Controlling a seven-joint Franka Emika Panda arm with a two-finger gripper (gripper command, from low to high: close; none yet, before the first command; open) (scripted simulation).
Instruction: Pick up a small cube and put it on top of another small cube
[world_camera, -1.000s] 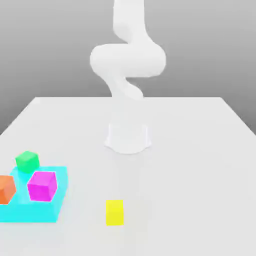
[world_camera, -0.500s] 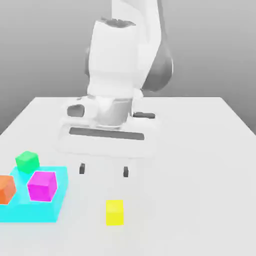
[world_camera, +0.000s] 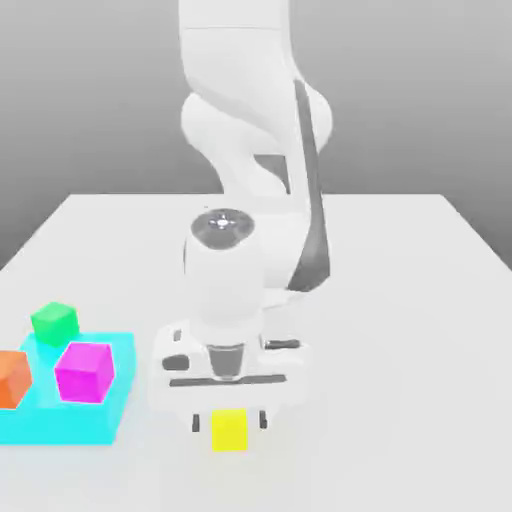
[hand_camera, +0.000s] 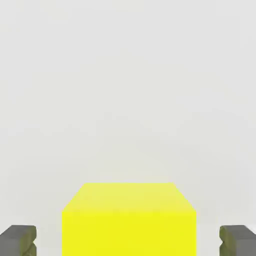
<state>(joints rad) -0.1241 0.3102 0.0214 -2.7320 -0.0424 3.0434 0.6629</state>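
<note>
The small yellow cube (world_camera: 229, 430) rests on the white table near its front edge. My gripper (world_camera: 230, 423) has come down over it, one dark fingertip (world_camera: 197, 423) on each side. In the hand view the yellow cube (hand_camera: 128, 220) sits between the fingers (hand_camera: 19, 240), and a strip of table shows on either side of it, so the gripper (hand_camera: 128, 241) is open and not touching it. The small green cube (world_camera: 54, 322) stands at the far corner of a cyan slab, at the exterior view's left.
The flat cyan slab (world_camera: 60, 425) lies at the exterior view's front left and carries a larger magenta cube (world_camera: 84, 371) and an orange cube (world_camera: 12, 378). The white table (world_camera: 400, 330) stretches wide to the exterior view's right.
The arm has swung forward and come down. The fingers that hung above the table behind the yellow cube now straddle it at table height.
</note>
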